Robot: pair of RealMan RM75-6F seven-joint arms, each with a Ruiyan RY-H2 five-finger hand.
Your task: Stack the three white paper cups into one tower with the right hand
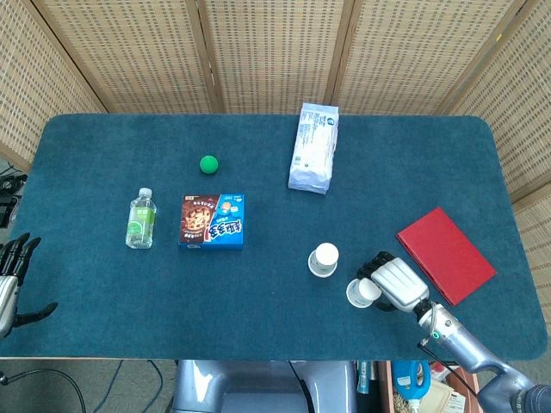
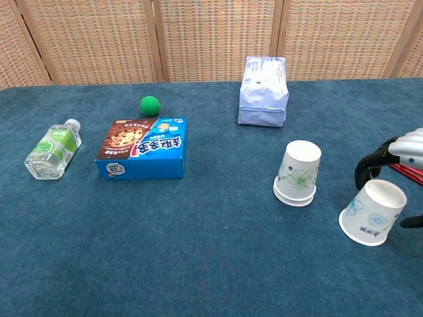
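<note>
An upside-down white paper cup with a floral print (image 1: 325,258) (image 2: 299,173) stands right of the table's middle; a doubled rim at its base suggests two nested cups. A single upside-down cup (image 1: 362,293) (image 2: 372,212) leans slightly near the front right edge. My right hand (image 1: 394,282) (image 2: 394,154) is just behind and to the right of this single cup. Its dark fingers (image 2: 371,166) curl over the cup's far side and the thumb sits on the near right, without a clear grip. My left hand (image 1: 12,277) hangs off the table's left edge, fingers apart and empty.
A red book (image 1: 445,254) lies right of my right hand. A white bag (image 1: 313,148) lies at the back centre. A cookie box (image 1: 212,221), a water bottle on its side (image 1: 140,219) and a green ball (image 1: 208,163) are on the left half.
</note>
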